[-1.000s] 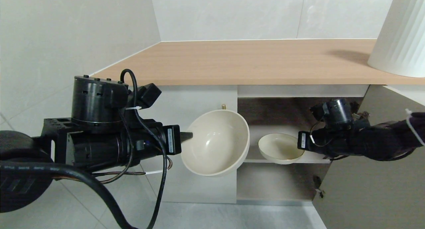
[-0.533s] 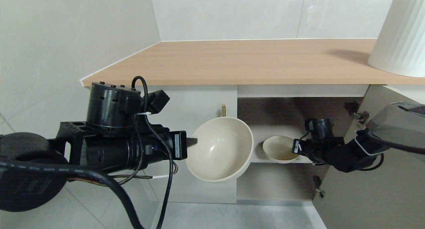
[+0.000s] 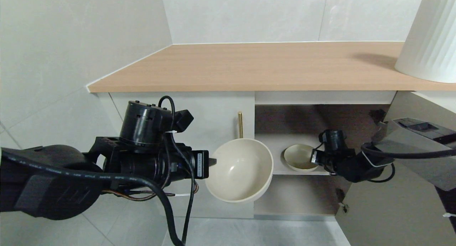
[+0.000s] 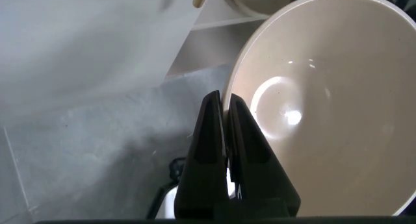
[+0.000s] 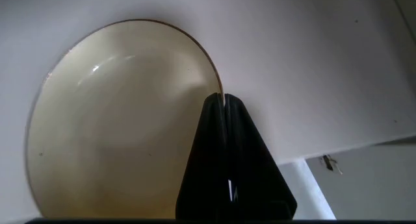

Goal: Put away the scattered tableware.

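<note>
A large cream bowl [image 3: 238,171] hangs in front of the closed cabinet door, tilted with its opening toward me. My left gripper [image 3: 212,162] is shut on its rim, and the pinch on the large bowl [image 4: 325,107] is plain at the left gripper [image 4: 224,113]. A smaller cream bowl [image 3: 300,157] is inside the open cabinet at the level of the white shelf [image 3: 285,173]. My right gripper [image 3: 313,157] is shut on its near rim. Both right fingers close at the right gripper [image 5: 223,104] on the small bowl [image 5: 123,120]. I cannot tell whether it rests on the shelf.
The left cabinet door carries a gold handle [image 3: 240,124] just above the large bowl. The right door [image 3: 377,206] swings open beside my right arm. A wooden countertop [image 3: 267,66] runs above, with a white ribbed lampshade [image 3: 429,39] at its right end. A lower compartment [image 3: 295,196] lies under the shelf.
My left arm has lowered and shifted right with the large bowl. My right arm has carried the small bowl down and deeper into the cabinet, to shelf level.
</note>
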Tool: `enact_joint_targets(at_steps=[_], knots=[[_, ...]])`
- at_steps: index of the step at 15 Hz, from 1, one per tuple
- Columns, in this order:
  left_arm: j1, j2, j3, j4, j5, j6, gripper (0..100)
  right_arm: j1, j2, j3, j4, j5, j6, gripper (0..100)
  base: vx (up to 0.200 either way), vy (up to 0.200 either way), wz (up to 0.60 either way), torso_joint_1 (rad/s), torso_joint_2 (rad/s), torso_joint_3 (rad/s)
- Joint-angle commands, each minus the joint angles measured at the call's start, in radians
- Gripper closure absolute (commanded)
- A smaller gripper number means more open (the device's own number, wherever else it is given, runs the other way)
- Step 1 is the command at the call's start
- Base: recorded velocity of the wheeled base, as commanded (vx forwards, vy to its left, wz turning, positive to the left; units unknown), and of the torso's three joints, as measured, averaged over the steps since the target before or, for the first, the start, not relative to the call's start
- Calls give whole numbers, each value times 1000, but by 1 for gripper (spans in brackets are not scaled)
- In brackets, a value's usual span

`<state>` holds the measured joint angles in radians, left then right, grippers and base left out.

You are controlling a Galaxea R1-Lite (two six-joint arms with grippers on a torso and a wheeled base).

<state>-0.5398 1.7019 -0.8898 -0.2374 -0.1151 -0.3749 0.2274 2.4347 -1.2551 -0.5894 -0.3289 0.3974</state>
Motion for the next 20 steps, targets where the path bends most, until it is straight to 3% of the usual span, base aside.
enact_joint_targets(at_steps=[1,7,15,16,20], knots=[[0,8,0,1,0,-1,100,-7,40,-35,0,-1,0,100,0,0,0,0,0,0],[-5,7,0,0,0,-1,100,-13,92,-122,2,-16,3,100,0,0,0,0,0,0],[-6,7,2,0,0,-1,100,-3,89,-121,5,-16,17,100,0,0,0,0,0,0],[-5,7,0,0,0,-1,100,-3,87,-121,5,-16,17,0,0,0,0,0,0,0],[-8,21,0,0,2,1,100,0,52,-98,8,-15,40,0,0,0,0,0,0,0]])
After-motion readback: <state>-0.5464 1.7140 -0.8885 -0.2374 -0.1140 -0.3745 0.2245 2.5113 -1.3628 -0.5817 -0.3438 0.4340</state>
